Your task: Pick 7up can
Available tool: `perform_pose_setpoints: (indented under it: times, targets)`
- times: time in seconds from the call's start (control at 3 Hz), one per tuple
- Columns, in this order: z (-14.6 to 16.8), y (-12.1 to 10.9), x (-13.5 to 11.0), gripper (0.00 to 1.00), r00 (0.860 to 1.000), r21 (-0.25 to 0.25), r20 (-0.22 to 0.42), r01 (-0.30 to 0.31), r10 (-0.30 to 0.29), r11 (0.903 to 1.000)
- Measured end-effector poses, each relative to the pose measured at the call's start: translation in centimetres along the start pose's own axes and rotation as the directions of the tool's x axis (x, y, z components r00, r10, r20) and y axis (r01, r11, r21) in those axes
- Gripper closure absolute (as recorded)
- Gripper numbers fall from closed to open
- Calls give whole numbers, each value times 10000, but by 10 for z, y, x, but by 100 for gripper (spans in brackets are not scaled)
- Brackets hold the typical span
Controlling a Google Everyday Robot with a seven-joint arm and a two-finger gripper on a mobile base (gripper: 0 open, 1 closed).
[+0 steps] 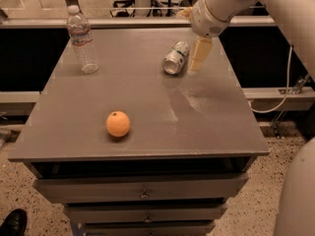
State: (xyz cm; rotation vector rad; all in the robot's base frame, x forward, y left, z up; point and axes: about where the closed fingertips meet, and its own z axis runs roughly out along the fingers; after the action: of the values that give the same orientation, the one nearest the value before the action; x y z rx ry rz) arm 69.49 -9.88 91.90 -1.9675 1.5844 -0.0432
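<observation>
The 7up can (176, 57) lies on its side at the back right of the grey table (147, 146), its shiny round end facing me. My gripper (191, 42) hangs over the table's back right, right next to the can. It is open and empty. One cream finger (199, 55) points down just right of the can, close to it; I cannot tell whether it touches. The other finger (184, 12) shows only partly behind the white wrist (216, 9).
A clear plastic water bottle (81, 39) stands upright at the back left. An orange (118, 123) sits at the front left of centre. The table is a cabinet with drawers (142, 193) below. A cable (283, 82) hangs at the right.
</observation>
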Motion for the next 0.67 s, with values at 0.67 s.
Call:
perform_pose_setpoints:
  times: [0.67]
  targets:
    - [39, -19, 16, 0, 9131, -1104, -1052, 3830, -3940, 9171]
